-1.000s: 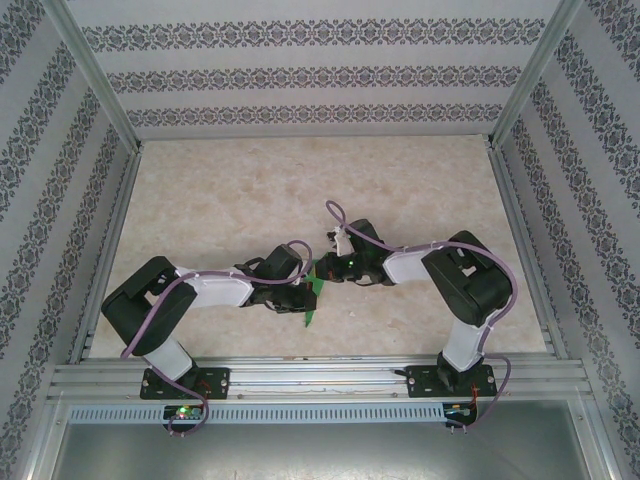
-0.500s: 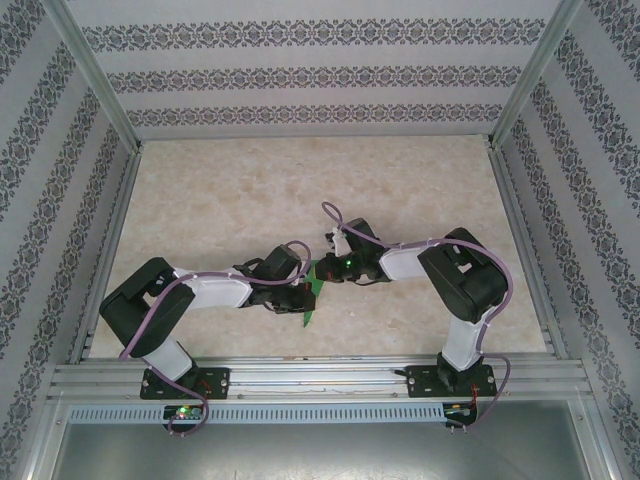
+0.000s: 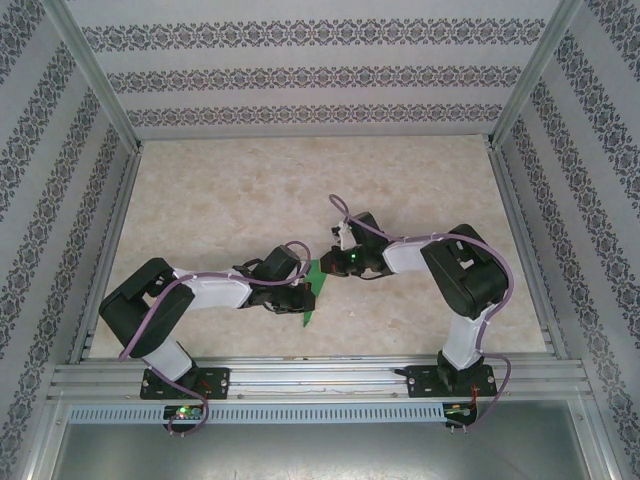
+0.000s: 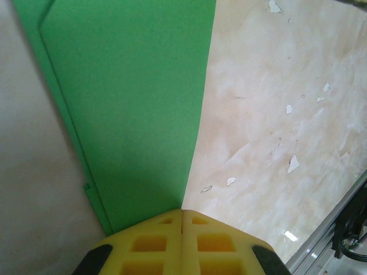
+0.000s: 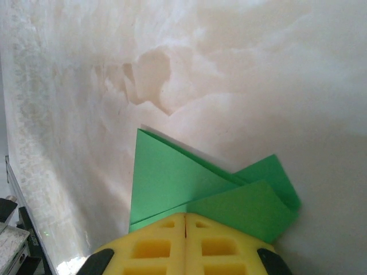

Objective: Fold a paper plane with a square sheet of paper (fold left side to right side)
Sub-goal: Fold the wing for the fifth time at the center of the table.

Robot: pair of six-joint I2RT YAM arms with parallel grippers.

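— What's going on at the left?
— The left arm (image 3: 215, 290) is bent back at the elbow, its forearm lying low and reaching right toward the middle of the table (image 3: 250, 190). The left gripper (image 3: 303, 293) is closed, its yellow pads (image 4: 152, 243) pressed together, with the tips at the long edge of the green paper (image 3: 309, 313).
— Where is the paper?
— In the middle of the table's near half, between the two grippers. It is folded into a narrow, layered piece.
— And the right?
— The right arm (image 3: 465, 285) rises from its base, then its forearm stretches left. The right gripper (image 5: 185, 220) is also closed, its tip just over the paper's angled flaps. I cannot tell whether it is pressing on them.
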